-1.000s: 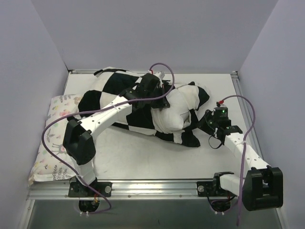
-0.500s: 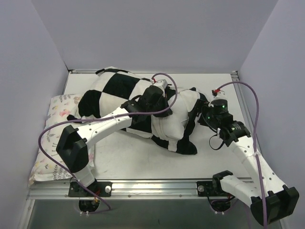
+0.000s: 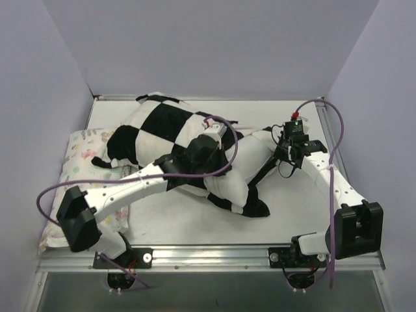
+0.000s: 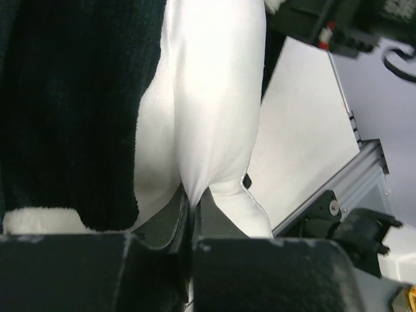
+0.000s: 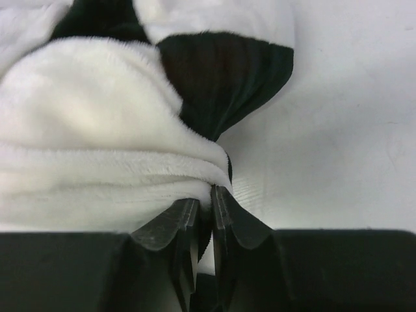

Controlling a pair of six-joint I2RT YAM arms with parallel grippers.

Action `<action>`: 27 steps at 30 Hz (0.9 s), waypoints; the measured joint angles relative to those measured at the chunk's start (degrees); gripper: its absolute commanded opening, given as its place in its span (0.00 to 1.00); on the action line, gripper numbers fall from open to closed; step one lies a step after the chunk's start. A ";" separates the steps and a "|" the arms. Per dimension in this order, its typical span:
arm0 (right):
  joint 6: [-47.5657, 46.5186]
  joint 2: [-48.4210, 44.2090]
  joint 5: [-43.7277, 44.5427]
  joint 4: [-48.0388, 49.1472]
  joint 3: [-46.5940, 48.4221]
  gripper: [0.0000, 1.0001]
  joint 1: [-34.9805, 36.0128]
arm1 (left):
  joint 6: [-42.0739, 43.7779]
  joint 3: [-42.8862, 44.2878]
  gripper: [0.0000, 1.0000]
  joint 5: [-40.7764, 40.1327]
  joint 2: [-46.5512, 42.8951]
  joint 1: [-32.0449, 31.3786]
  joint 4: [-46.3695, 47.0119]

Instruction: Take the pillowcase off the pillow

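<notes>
My left gripper [image 4: 193,211] is clamped on a fold of the smooth white pillow [image 4: 211,97], my right gripper [image 5: 204,201] pinches a plush edge of the black-and-white checked pillowcase [image 5: 97,130], and the half-covered bundle lies mid-table [image 3: 182,224], touching a floral cushion [image 3: 81,146] at the left.

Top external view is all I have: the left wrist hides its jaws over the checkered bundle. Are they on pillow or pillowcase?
Observer: Left wrist view shows the left jaws shut on a fold of smooth white pillow, the black plush pillowcase just beside it.
Operator: And the right jaws?
Observer: Right wrist view shows them pinching a bunched pillowcase fold where a white square meets a black one.
Operator: Anything else in that pinch?
Observer: Only plush fabric shows there; bare table lies beside it.
</notes>
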 measured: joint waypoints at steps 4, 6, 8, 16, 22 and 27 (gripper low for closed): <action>1.60 3.80 -2.64 -0.37 1.90 0.07 -3.32 | 0.24 -5.18 0.00 -0.37 -7.32 -1.29 1.07; 2.78 6.23 -5.07 -0.39 2.34 0.07 -4.90 | 0.31 -7.56 0.00 -0.83 -10.82 -1.79 1.18; 3.91 8.59 -7.45 -0.35 2.58 0.06 -6.12 | 0.28 -9.55 0.00 -1.44 -13.88 -2.36 1.07; 6.99 17.31 -17.25 -0.11 7.17 0.05 -9.60 | 0.07 -13.84 0.00 -3.15 -24.85 -3.63 -1.22; 8.44 17.92 -25.64 4.81 7.34 0.24 -10.12 | 0.13 -14.01 0.00 -4.44 -26.32 -3.63 0.00; 8.41 16.72 -26.73 8.70 7.34 0.70 -12.48 | 1.31 -8.22 0.00 -4.55 -18.10 -3.85 2.97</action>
